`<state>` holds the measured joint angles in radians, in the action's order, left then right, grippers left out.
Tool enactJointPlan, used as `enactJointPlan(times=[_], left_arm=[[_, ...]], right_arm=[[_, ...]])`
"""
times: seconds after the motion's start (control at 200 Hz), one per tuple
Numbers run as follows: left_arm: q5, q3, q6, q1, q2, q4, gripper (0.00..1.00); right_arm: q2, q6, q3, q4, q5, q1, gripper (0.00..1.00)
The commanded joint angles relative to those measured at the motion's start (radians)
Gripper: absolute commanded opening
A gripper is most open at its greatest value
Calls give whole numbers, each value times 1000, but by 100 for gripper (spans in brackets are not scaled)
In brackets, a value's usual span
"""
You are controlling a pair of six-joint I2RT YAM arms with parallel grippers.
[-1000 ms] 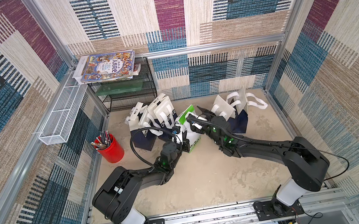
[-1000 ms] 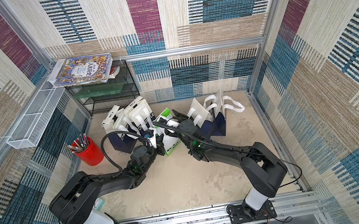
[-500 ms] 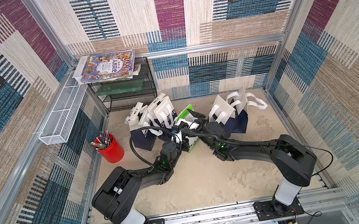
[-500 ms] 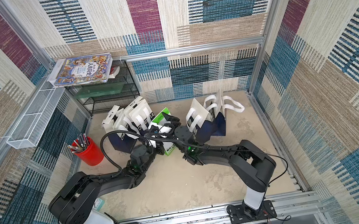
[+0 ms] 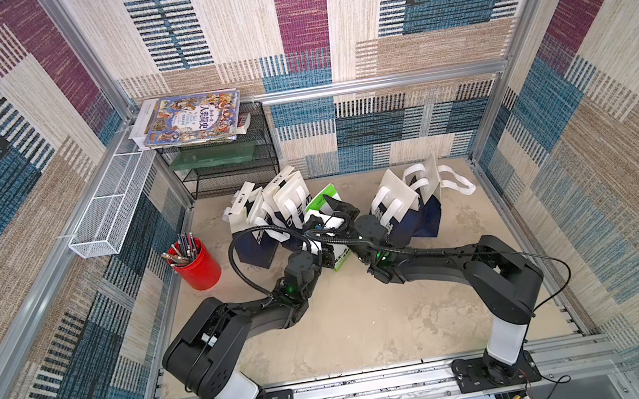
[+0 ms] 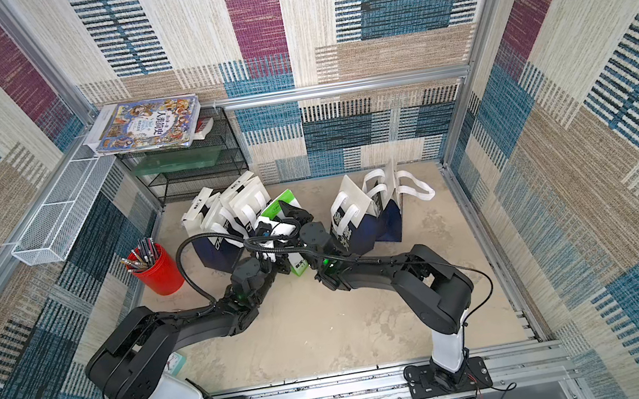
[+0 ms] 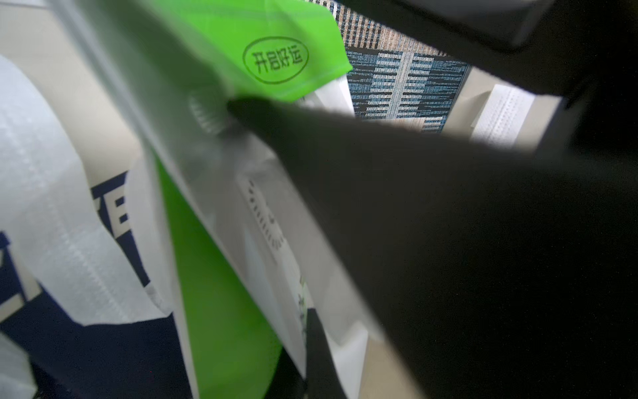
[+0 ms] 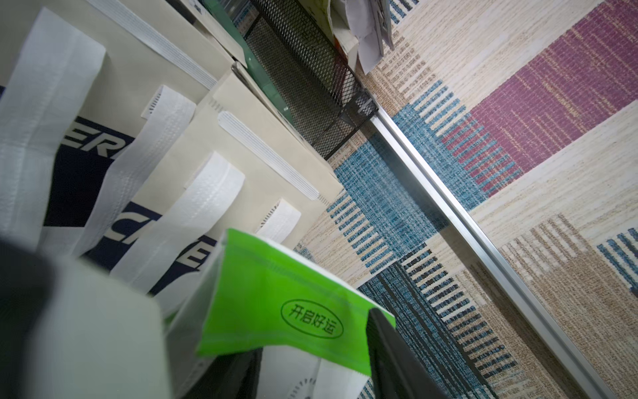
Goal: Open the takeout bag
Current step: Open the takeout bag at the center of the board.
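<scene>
Green takeout bag (image 5: 323,204) upright mid-surface (image 5: 367,320), standing between two clusters of navy-and-white bags (image 5: 257,217). Left end effector (image 5: 316,239) clenched on the bag's white side panel. Right end effector (image 5: 337,211) straddles the green top flap, one finger either side; cannot tell whether it pinches.

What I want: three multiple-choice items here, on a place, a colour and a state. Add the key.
1. The stack of colourful picture books lies: A on the black wire-mesh shelf; B in the white wire basket; C on the tabletop.
2. The white fabric takeout bag has a top flap coloured: A navy; B green; C red.
3. The red cylindrical pen cup: A lies tipped over; B stands empty; C stands upright, holding pens.
A: books rest atop the shelf. B: both wrist views show it green. C: pens stick up from it.
</scene>
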<state>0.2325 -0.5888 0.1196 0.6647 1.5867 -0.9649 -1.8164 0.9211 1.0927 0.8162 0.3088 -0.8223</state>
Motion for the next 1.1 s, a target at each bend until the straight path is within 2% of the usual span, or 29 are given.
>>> enactJointPlan(times=[0.0, 0.05, 0.12, 0.245, 0.411, 0.591, 0.781, 0.972, 1.097], left_arm=[[-42, 14, -24, 3, 0, 110, 0], [-41, 17, -24, 4, 1, 104, 0], [-41, 24, -22, 4, -1, 96, 0], [-37, 33, -15, 4, -2, 83, 0], [-32, 42, 0, 3, 3, 71, 0], [-19, 34, 20, 0, 20, 88, 0], [-4, 23, 26, -1, 27, 112, 0], [4, 16, 24, -1, 28, 137, 0], [2, 16, 24, -1, 27, 146, 0]], right_arm=[[-13, -1, 26, 39, 11, 3, 35], [-18, -3, 38, 34, 13, 5, 26], [-21, -7, 54, 25, 13, 8, 19], [-20, -12, 73, 0, 16, 13, 0], [2, -35, 66, -17, 18, 23, 0], [31, 57, 76, -88, 56, 34, 0], [51, 163, 170, -281, 167, 24, 0], [16, 346, 235, -394, 309, -4, 0], [-1, 345, 333, -572, 329, -15, 0]])
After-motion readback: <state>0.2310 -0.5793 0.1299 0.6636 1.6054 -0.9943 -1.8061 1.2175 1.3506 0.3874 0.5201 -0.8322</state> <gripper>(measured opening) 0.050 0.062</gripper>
